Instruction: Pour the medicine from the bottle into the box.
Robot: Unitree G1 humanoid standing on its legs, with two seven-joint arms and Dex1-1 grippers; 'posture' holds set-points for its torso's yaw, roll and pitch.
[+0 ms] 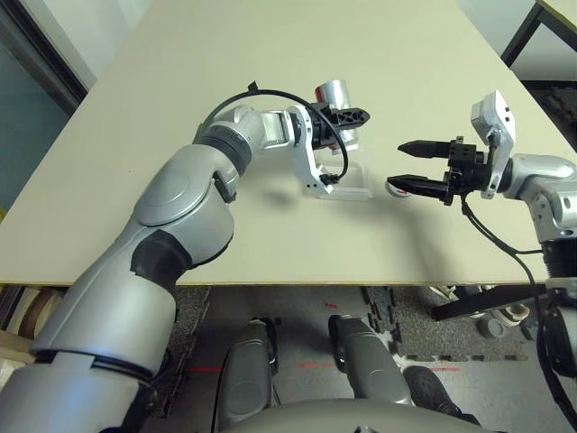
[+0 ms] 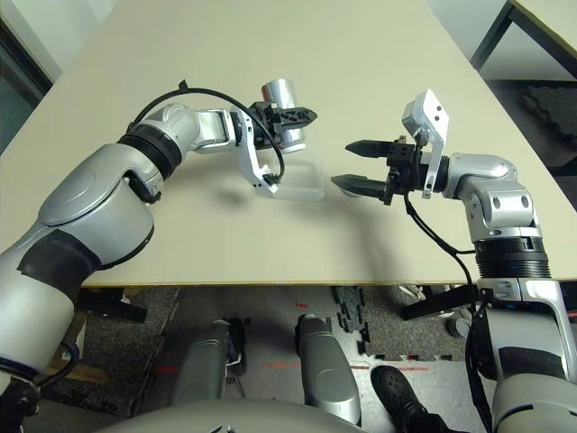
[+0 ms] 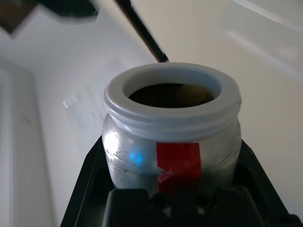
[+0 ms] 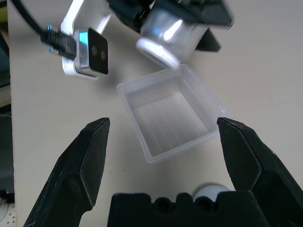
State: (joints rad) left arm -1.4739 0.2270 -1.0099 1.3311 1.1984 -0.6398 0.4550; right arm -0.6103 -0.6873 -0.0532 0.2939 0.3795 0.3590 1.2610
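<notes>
One pill is all there is to lose. From the head views, the left gripper (image 2: 290, 116) clamps the bottle (image 2: 285, 105) tilted above the clear box (image 2: 302, 183) on the desk (image 2: 379, 54); the right gripper (image 2: 356, 165) hangs just beside the box, spread wide and empty.

Left wrist view: the mouth is uncapped, and the medicine (image 3: 191, 93) sits just inside the rim. A sharp tip could bounce it off the box wall.

Right wrist view: the mouth hangs over the box's far edge, so it may land outside. The red stripe carries no legible writing.
</notes>
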